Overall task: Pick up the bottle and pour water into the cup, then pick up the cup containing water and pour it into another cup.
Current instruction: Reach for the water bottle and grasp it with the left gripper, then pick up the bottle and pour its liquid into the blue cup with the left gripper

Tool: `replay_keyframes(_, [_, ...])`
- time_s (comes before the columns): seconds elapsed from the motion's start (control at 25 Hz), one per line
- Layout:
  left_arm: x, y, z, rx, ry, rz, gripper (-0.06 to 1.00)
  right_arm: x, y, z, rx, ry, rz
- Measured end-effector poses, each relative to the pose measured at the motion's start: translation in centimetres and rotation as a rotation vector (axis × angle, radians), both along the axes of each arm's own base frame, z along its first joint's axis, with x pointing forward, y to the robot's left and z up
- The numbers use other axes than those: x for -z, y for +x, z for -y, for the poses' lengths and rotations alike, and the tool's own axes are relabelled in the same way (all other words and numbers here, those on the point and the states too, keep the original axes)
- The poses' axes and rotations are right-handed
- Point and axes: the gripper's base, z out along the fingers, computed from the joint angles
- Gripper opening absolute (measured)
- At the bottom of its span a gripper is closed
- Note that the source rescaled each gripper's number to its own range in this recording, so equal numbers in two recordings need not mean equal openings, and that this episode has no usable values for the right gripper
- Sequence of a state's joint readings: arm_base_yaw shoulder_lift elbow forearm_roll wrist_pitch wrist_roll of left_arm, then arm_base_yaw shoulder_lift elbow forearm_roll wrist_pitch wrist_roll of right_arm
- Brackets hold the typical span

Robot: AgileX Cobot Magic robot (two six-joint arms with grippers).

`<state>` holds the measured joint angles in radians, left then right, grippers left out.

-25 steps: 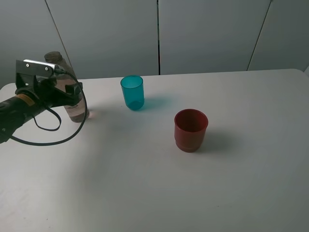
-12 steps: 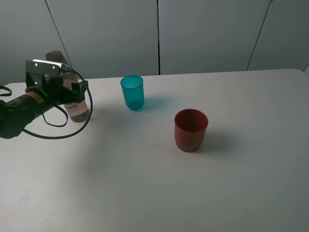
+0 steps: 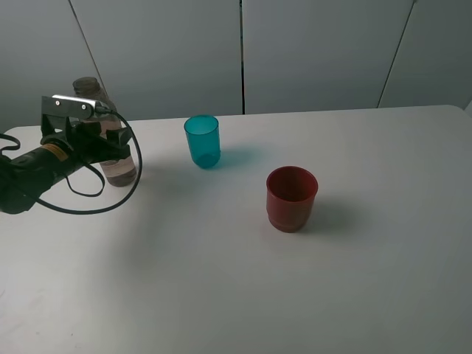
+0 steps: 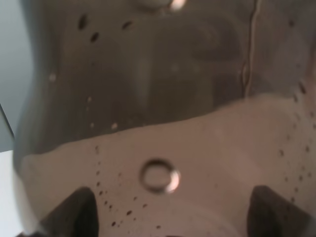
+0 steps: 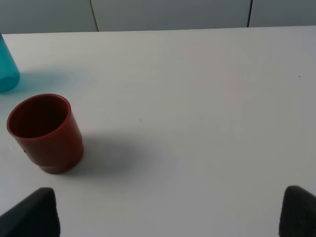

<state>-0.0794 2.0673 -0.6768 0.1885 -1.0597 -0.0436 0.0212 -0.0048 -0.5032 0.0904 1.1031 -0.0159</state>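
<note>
The bottle [image 3: 120, 170] stands at the table's far left, with water in its lower part. My left gripper [image 3: 116, 139] is shut at mid-height of the bottle. The bottle [image 4: 158, 123] fills the left wrist view, with my fingertips [image 4: 74, 215] dark at its lower edge. The teal cup [image 3: 201, 141] stands upright right of the bottle and apart from it. The red cup [image 3: 291, 198] stands upright nearer the middle. My right gripper [image 5: 165, 219] is open and empty above the table, right of the red cup [image 5: 44, 133]; it is out of the exterior view.
The white table [image 3: 354, 280] ends at a grey panelled wall [image 3: 310, 51] behind. A black cable [image 3: 96, 199] loops from the left arm down to the tabletop. The teal cup's edge [image 5: 6, 69] shows in the right wrist view.
My left gripper moved right and closer in on the bottle over the last second, with little movement in the last half. The bottle and both cups stayed put.
</note>
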Motion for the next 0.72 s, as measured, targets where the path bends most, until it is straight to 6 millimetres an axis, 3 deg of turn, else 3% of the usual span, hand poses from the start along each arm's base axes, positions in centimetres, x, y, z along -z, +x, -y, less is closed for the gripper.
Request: replay_keyframes(0.72, [-0.06, -0.05, 0.25, 0.03, 0.006, 0.008, 0.03, 0.0, 0.0, 0.0, 0.0, 0.0, 0.0])
